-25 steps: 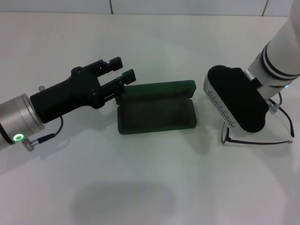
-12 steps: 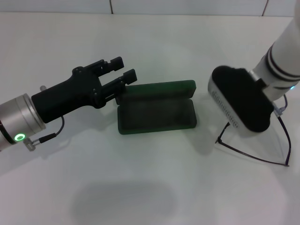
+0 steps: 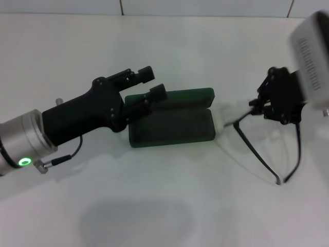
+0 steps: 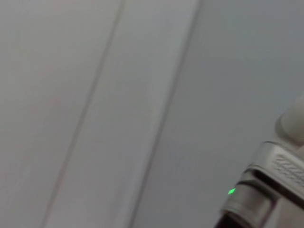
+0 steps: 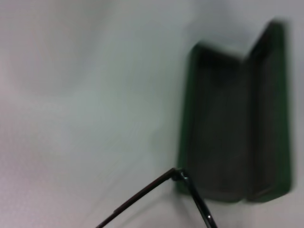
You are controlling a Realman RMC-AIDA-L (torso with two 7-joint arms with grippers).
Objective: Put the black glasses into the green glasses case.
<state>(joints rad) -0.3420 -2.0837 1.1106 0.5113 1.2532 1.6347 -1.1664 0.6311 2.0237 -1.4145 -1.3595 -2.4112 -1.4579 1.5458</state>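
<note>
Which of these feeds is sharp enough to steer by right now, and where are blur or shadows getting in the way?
Head view: sharpest; the green glasses case lies open, the black glasses hang from the right gripper, the left gripper hovers by the case, and a broad soft shadow lies on the table. Right wrist view: blurred, but the case and frame are recognisable. Left wrist view: blurred background and a silver robot part.

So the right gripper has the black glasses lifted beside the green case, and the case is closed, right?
Not quite: the green case is open, lid up and dark lining showing, in the head and right wrist views. The right gripper does hold the black glasses lifted beside it.
</note>
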